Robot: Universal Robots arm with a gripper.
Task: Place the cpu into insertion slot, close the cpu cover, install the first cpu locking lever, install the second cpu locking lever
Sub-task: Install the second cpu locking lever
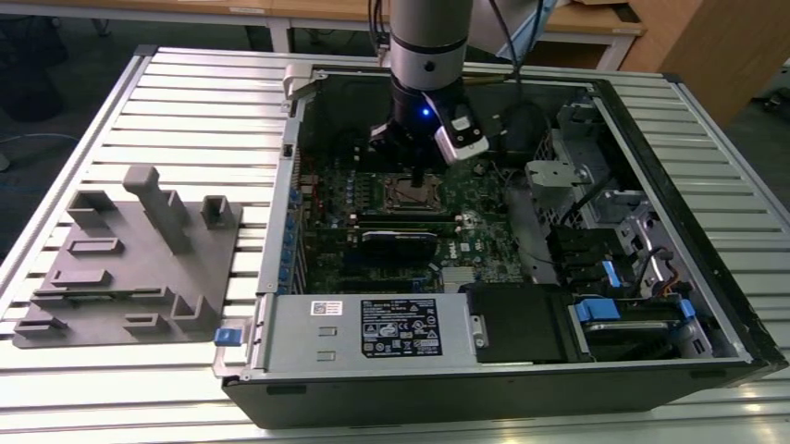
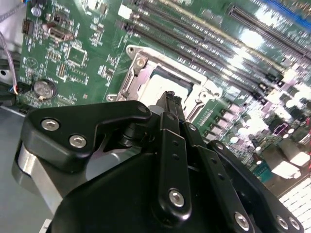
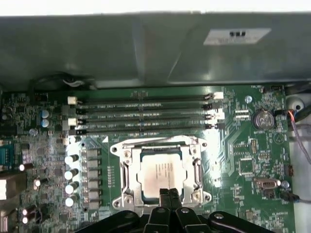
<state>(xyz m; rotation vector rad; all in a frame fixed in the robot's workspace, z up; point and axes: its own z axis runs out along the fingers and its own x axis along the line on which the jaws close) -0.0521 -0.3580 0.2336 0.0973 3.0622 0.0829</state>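
Note:
The cpu (image 3: 163,174), a silvery-grey square chip, lies flat in the socket on the green motherboard. The cpu cover (image 3: 127,155), a shiny metal frame, lies down around it, and the chip shows through its window. In the first wrist view my gripper (image 3: 169,193) hovers at the socket's near edge, its two black fingertips pressed together with nothing between them. The second wrist view shows the gripper (image 2: 170,97) pointing at the cpu (image 2: 167,83) inside the cover (image 2: 141,62). In the exterior view the gripper (image 1: 420,178) hangs just above the socket (image 1: 412,192). I cannot tell how the locking levers stand.
Memory slots (image 3: 146,114) run along one side of the socket and capacitors (image 3: 73,170) stand beside it. A black card (image 1: 398,242) and the white-labelled power supply (image 1: 370,328) sit nearer the case front. A grey fixture (image 1: 136,259) lies on the table at the exterior view's left.

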